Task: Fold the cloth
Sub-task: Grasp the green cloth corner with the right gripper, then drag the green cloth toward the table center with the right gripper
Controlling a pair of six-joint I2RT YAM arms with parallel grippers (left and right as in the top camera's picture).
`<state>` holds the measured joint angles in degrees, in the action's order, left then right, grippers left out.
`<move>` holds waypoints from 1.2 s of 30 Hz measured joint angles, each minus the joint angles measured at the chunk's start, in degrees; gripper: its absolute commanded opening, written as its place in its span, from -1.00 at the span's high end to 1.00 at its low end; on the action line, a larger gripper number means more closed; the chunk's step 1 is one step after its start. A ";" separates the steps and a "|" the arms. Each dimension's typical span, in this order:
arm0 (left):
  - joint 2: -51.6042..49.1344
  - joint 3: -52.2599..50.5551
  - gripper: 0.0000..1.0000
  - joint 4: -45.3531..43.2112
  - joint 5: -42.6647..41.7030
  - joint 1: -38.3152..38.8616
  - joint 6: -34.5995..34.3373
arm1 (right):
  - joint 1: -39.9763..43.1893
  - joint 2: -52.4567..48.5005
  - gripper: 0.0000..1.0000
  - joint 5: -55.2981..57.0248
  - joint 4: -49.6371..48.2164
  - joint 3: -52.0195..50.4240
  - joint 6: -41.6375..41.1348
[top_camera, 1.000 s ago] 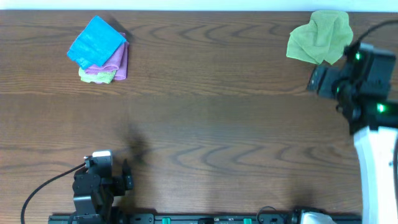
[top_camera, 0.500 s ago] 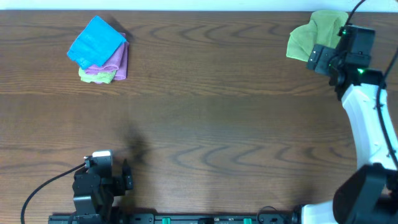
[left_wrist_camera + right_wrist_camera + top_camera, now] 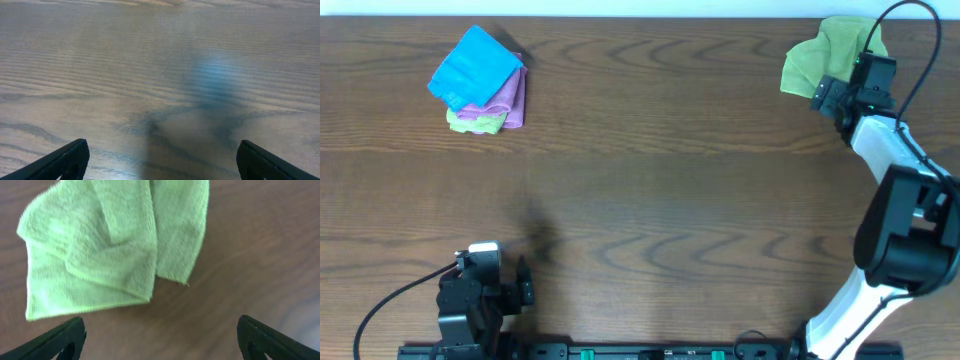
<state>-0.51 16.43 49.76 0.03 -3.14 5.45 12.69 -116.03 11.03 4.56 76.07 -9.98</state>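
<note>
Right gripper (image 3: 160, 330), jaws spread and empty, at the far right corner of the table (image 3: 670, 200), with the crumpled green cloth (image 3: 830, 55) just ahead and left of it; left gripper (image 3: 160, 155), likewise spread and empty, well apart at near left.

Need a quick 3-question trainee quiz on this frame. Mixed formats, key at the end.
1. True or false: the green cloth lies neatly folded.
2. Which colour tops the folded stack on the table? A) blue B) pink C) green
3. Fill in: the right tool, beside the green cloth, is ___ (open/shut).
Key: 1 false; 2 A; 3 open.
</note>
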 measured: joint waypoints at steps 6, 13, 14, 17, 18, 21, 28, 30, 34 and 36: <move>0.00 0.00 -0.90 0.00 0.00 0.00 -0.02 | 0.31 -5.77 -0.70 -2.62 -10.08 0.04 -3.15; 0.00 0.00 -0.90 0.00 0.00 0.00 0.00 | 1.73 -9.97 -0.62 -5.07 -16.74 0.04 -8.31; 0.00 0.00 -0.90 0.00 0.00 0.00 0.00 | 2.05 -10.40 -0.61 -5.27 -17.40 0.04 -8.96; 0.00 0.00 -0.91 0.00 0.00 0.00 -0.02 | 2.58 -11.50 -0.52 -6.29 -18.40 0.04 -10.80; 0.00 0.00 -0.90 0.00 0.00 0.00 0.00 | 2.60 -11.72 -0.48 -6.58 -18.62 0.07 -11.04; 0.00 0.00 -0.90 0.00 0.00 0.00 0.00 | 2.60 -13.05 -0.20 -8.13 -18.78 0.87 -12.39; 0.00 0.00 -0.91 0.00 0.00 0.00 0.00 | 2.62 -13.60 0.60 -10.27 -18.97 1.51 -13.38; 0.00 0.00 -0.90 0.00 0.00 0.00 -0.02 | 2.62 -13.62 0.95 -11.67 -18.95 1.77 -13.33; 0.00 0.00 -0.90 0.00 0.00 0.00 0.00 | 2.60 -13.38 0.97 -14.14 -16.11 1.99 -13.46; 0.00 0.00 -0.90 0.00 -0.02 0.00 -0.02 | 2.45 -11.34 0.97 -14.80 -10.25 2.19 -12.79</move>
<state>-0.51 16.43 49.76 0.01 -3.14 5.43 15.14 -127.37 -3.77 -5.69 78.26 -22.76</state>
